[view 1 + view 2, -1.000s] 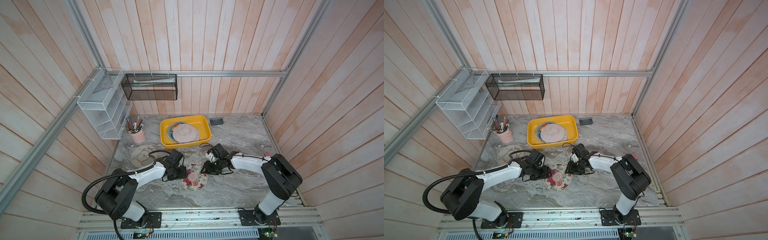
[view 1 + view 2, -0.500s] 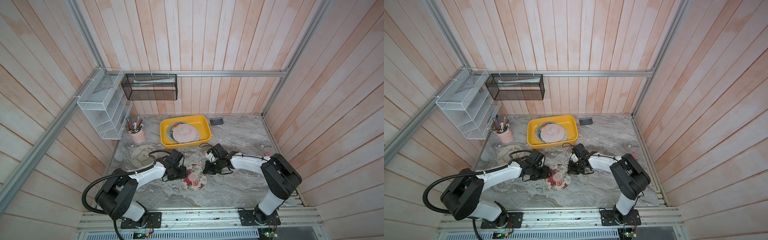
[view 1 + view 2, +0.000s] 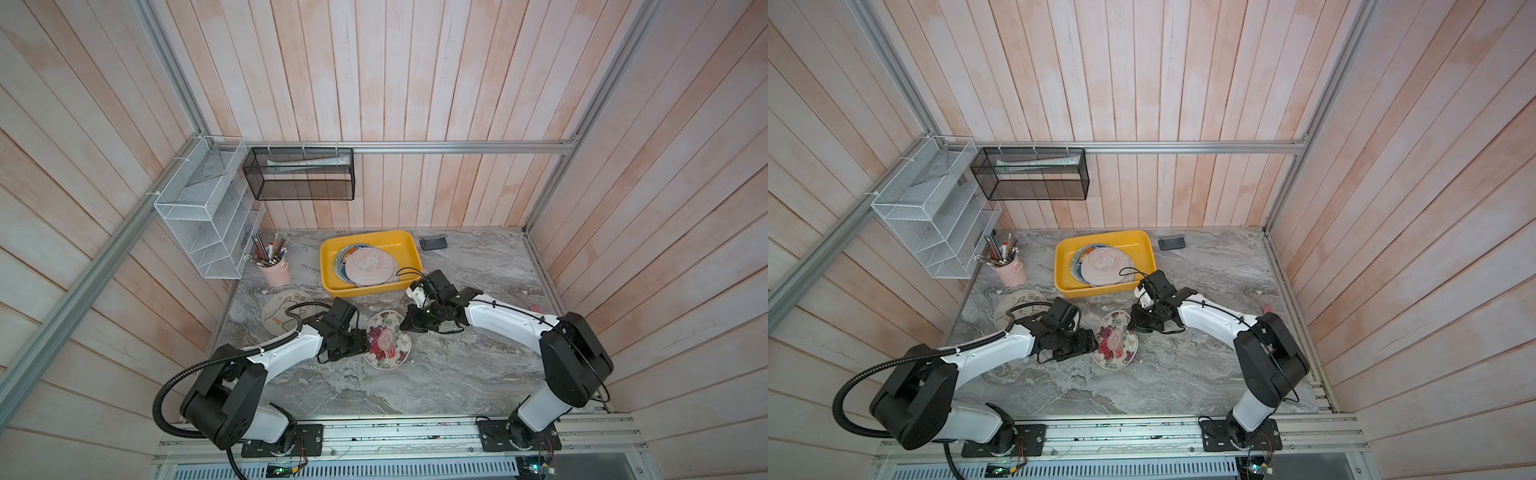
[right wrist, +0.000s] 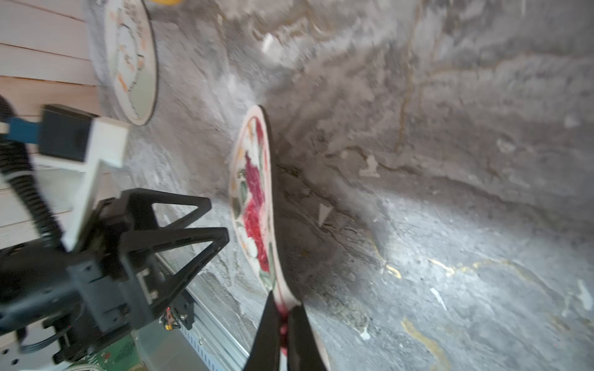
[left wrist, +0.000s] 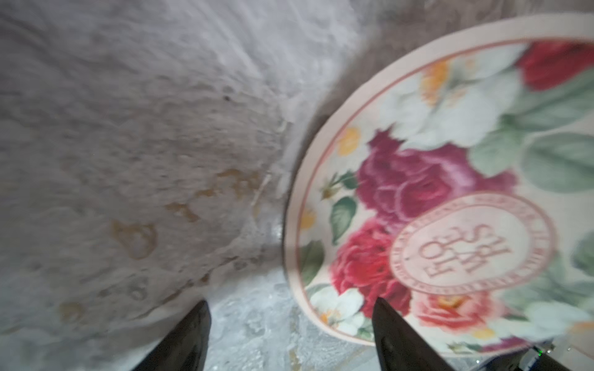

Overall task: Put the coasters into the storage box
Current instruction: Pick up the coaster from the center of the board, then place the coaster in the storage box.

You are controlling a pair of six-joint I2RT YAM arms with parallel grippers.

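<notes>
We see the left gripper (image 5: 291,303), jaws spread wide, above the marble table (image 5: 144,144). A blurred floral coaster (image 5: 450,199) shows just beyond them.

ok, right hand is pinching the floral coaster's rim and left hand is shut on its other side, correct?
Not quite: the left hand at the other side is open, fingers apart, not shut on it, as the left wrist view shows. The right hand is indeed pinching the floral coaster by its rim.

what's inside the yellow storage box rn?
Inside the storage box: a stack of coasters, pink cartoon coaster on top, a dark blue coaster peeking out beneath. How many lie underneath is covered.
</notes>
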